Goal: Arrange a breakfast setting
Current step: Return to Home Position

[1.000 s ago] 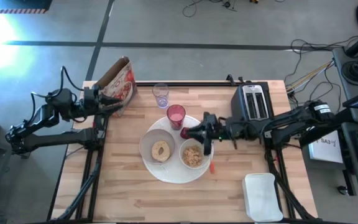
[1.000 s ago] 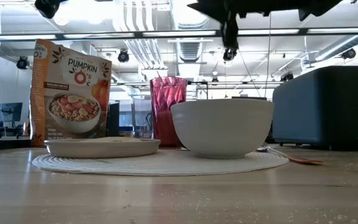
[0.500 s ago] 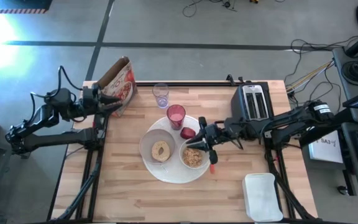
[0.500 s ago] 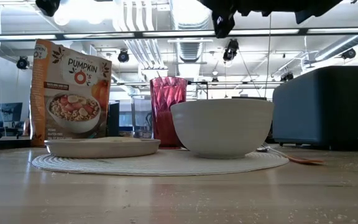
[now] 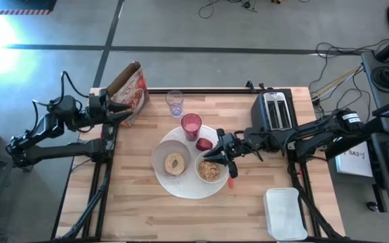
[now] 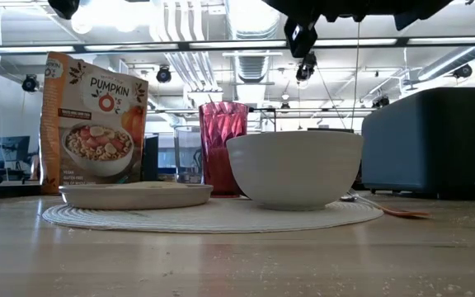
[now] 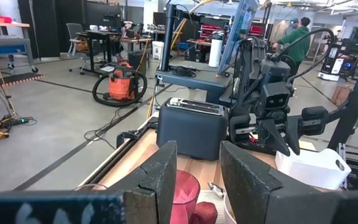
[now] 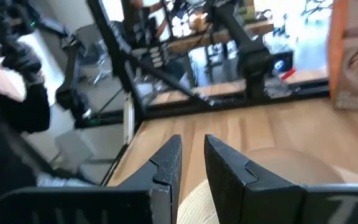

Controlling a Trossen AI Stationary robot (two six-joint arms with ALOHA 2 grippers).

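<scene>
Right tool (image 8: 192, 142): fingers a narrow gap apart, nothing in it. It hangs above the right edge of the round white mat (image 5: 181, 187), on the cereal bowl (image 5: 209, 169) side. Left tool (image 7: 197, 155): parted wider, empty, parked off the far left corner of the surface (image 5: 140, 209) by the cereal box (image 5: 130, 88).

Setting looks done. Shallow dish (image 5: 162, 156) with the bagel (image 5: 175, 163) is on the mat's left half. The cereal bowl, filled, is just beside it on the right. Red apple (image 5: 204, 144) sits behind the bowl, pink tumbler (image 5: 191, 125) at the mat's far edge. Orange-handled spoon (image 5: 230, 179) lies right of the bowl at the mat's rim, handle seemingly on bare wood.

Clear glass (image 5: 175, 102), toaster (image 5: 273, 110) and white tray (image 5: 286, 212) sit off the mat.

Judgement: nothing left to place. Only the right arm needs to go to rest, lifting clear of bowl and spoon.
</scene>
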